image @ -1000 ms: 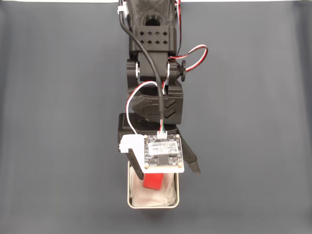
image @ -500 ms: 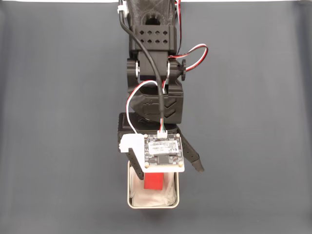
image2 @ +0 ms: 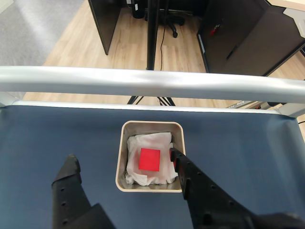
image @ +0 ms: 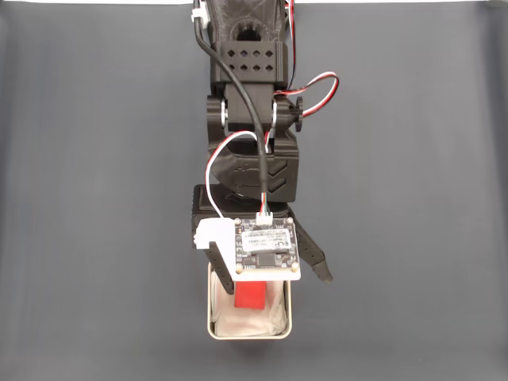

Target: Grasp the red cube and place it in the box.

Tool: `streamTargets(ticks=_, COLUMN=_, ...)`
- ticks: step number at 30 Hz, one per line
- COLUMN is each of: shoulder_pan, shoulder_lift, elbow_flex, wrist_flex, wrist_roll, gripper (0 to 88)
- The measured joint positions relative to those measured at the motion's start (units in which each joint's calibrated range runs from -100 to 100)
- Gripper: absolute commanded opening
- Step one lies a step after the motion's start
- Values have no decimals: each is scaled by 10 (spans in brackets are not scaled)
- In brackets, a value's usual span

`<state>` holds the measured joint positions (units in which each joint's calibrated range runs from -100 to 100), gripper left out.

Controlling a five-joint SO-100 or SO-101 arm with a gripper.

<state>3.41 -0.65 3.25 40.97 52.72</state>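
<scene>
Wrist view: the red cube (image2: 149, 159) lies flat inside the box (image2: 123, 141), on crumpled white paper (image2: 138, 172). Nothing is pinching it. The gripper (image2: 122, 159) is spread wide. One black finger (image2: 69, 172) sits out on the dark blue table (image2: 47, 138), left of the box & apart from it. The other finger (image2: 183, 167) has its tip over the box's right edge, just beside the cube; can't tell if it touches the cube or the paper. Behind the table there's a silver rail (image2: 152, 83), then a wood floor (image2: 71, 43) w/ dark furniture.

Fixed view, from above: the black arm (image: 252, 151) comes down from the top middle, w/ red, white & black wires (image: 313, 83) on it. A small circuit board (image: 266, 250) rides on the wrist and hides the top part of the box (image: 211, 317). The cube (image: 250, 295) peeks out below the board, inside the box near its upper half. One finger (image: 316, 262) sticks out to the right of the box, the other (image: 222, 270) hangs at the box's upper left edge. The table (image: 95, 198) here looks dark grey.
</scene>
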Motion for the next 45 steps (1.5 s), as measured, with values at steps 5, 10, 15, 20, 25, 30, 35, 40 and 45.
streamTargets(ticks=5, shoulder_pan=0, shoulder_lift=-1, elbow_flex=5, wrist_flex=0, wrist_roll=-4, gripper=234)
streamTargets(ticks=10, shoulder_pan=0, shoulder_lift=-32, elbow_flex=24, wrist_flex=-14, wrist_roll=-16, gripper=0)
streamTargets(ticks=15, shoulder_pan=0, shoulder_lift=-104, elbow_flex=52, wrist_flex=-17, wrist_roll=-31, gripper=0)
streamTargets(ticks=20, shoulder_pan=0, shoulder_lift=-234, elbow_flex=166, wrist_flex=-19, wrist_roll=-33, gripper=0)
streamTargets(ticks=25, shoulder_pan=-9, shoulder_lift=-414, elbow_flex=368, wrist_flex=-26, wrist_roll=-29, gripper=0)
streamTargets(ticks=30, shoulder_pan=-27, shoulder_lift=-636, elbow_flex=608, wrist_flex=-28, wrist_roll=-26, gripper=0)
streamTargets(ticks=35, shoulder_pan=-23, shoulder_lift=-824, elbow_flex=805, wrist_flex=-1, wrist_roll=-26, gripper=0)
streamTargets(ticks=40, shoulder_pan=-27, shoulder_lift=-908, elbow_flex=915, wrist_flex=64, wrist_roll=-23, gripper=0)
streamTargets(ticks=45, shoulder_pan=-28, shoulder_lift=-953, elbow_flex=953, wrist_flex=155, wrist_roll=-18, gripper=0)
